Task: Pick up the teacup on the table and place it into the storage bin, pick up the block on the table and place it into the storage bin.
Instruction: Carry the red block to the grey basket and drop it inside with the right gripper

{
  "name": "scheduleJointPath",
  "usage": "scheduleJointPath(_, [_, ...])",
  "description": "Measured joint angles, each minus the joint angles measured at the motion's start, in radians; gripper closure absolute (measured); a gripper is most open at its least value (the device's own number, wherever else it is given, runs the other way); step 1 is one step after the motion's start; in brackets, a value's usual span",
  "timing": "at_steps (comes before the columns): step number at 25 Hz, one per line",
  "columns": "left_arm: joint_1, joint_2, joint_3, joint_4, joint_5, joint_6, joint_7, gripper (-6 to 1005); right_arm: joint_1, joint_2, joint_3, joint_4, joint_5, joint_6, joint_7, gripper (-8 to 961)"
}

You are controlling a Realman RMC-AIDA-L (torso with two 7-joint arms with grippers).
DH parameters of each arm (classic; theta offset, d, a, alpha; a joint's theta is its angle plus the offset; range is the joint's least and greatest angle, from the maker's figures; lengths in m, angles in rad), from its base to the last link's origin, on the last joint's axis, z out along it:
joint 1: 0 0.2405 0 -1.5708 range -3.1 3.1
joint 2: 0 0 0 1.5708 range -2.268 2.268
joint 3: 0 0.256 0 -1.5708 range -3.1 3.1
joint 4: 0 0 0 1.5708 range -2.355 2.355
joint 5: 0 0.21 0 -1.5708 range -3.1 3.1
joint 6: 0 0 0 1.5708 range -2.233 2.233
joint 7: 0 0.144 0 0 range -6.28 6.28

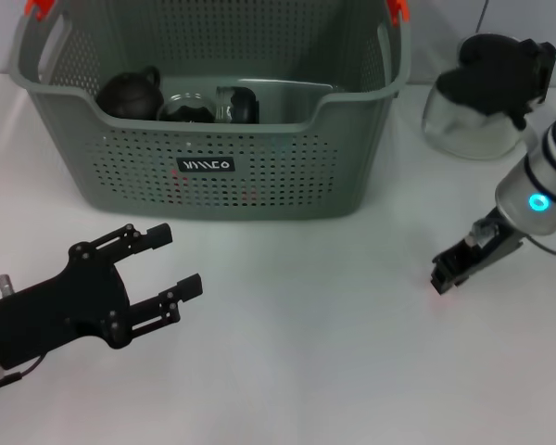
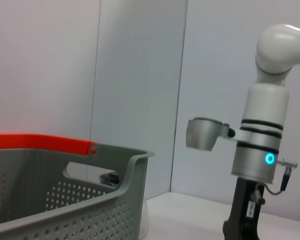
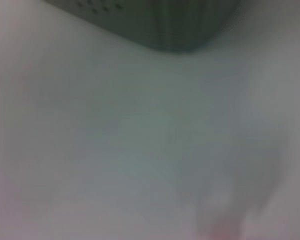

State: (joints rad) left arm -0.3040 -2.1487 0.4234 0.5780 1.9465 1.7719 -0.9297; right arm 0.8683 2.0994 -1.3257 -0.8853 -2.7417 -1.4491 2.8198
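The storage bin (image 1: 213, 167) stands at the back middle of the white table. Inside it lie a dark round teapot (image 1: 130, 93) and two dark cup-like pieces (image 1: 190, 108), one of which may be the teacup. No teacup or block shows on the table. My left gripper (image 1: 171, 262) is open and empty, low at the front left, pointing toward the bin. My right gripper (image 1: 448, 275) hangs close over the table at the right, with a faint red spot (image 1: 440, 297) on the table just under it. The bin's rim (image 2: 115, 167) and my right arm (image 2: 260, 150) show in the left wrist view.
A glass teapot with a black lid (image 1: 477, 107) stands at the back right, behind my right arm. The bin's orange handle clips (image 1: 39, 7) sit at its top corners. The right wrist view is blurred, showing only the bin's corner (image 3: 160, 25) and white table.
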Motion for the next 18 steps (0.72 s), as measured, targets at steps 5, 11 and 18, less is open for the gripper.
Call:
scheduleJointPath(5, [0.000,0.000,0.000,0.000,0.000,0.000,0.000,267,-0.077,-0.004,0.080,-0.283,0.116,-0.142,-0.058,749])
scheduleJointPath(11, [-0.001,0.001,-0.003,0.000,0.000,0.001,-0.002,267,-0.136,-0.006,0.278,-0.518,0.411,-0.273,-0.189,749])
scheduleJointPath(18, [-0.007,0.000,-0.003,0.000,0.000,0.002,-0.005,267,-0.116,-0.011,0.425,-0.475,0.662,-0.151,-0.317,748])
